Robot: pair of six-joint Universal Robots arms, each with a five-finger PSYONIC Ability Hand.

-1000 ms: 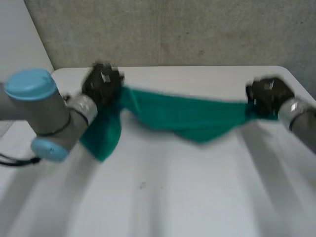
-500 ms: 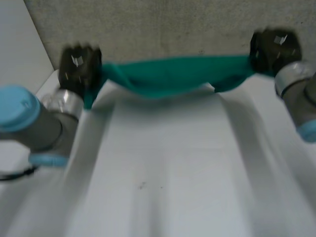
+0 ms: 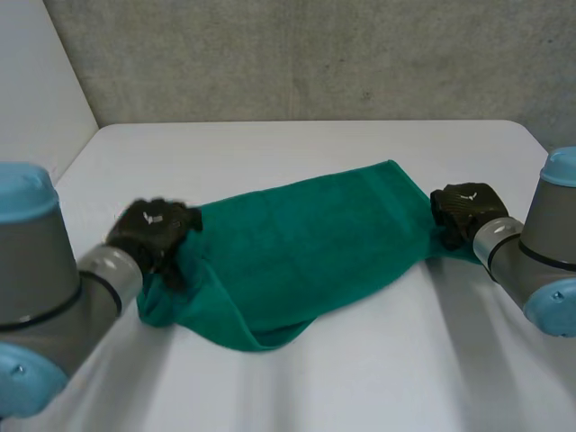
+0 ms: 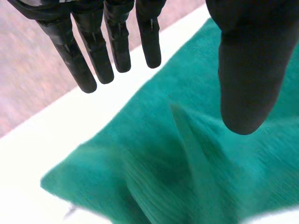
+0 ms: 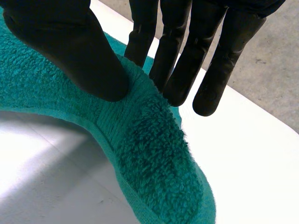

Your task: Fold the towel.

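White tabletop [image 3: 360, 378], grey wall [image 3: 315, 54] behind. Towel [image 3: 297, 252] lies on it; left robot hand [image 3: 153, 229] open over its corner, right robot hand [image 3: 463, 209] pinching the edge.

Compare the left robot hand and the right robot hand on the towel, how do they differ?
The left robot hand is open, fingers straight and apart from its thumb above the green towel; the right robot hand pinches the towel's edge between thumb and fingers. The left one is at the towel's left end, the right one at its right end. Both are black.
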